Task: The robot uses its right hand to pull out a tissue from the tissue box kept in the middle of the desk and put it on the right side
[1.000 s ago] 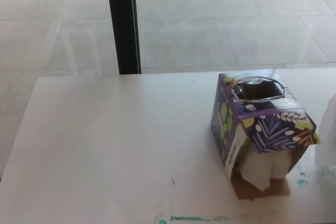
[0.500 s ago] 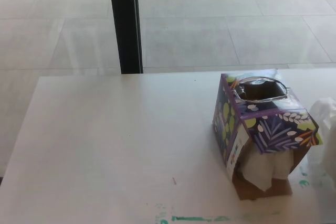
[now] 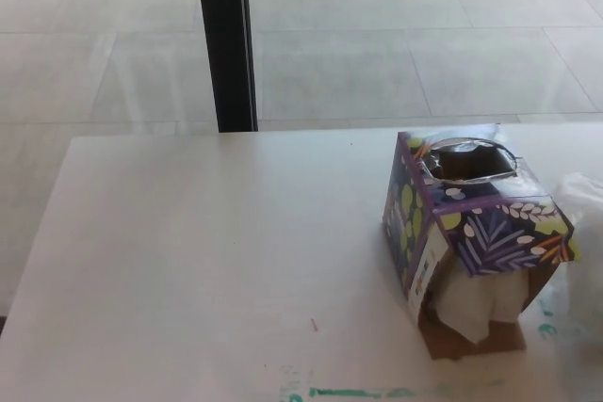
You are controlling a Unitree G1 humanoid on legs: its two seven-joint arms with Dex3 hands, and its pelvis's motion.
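a purple leaf-patterned tissue box (image 3: pixel 471 237) stood on the right part of a white desk (image 3: pixel 207 261), its near side torn open with white tissue (image 3: pixel 476 303) bulging out. a loose white tissue (image 3: pixel 582 200) showed at the far right edge, just beside the box. neither robot hand was in view, so whether the fingers were apart or together could not be told. to finish well, the tissue would best be laid flat on bare desk to the right, clear of the box

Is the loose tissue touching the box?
Cannot tell. In the head view the tissue sits right of the box, half cut off; any gap is unclear.
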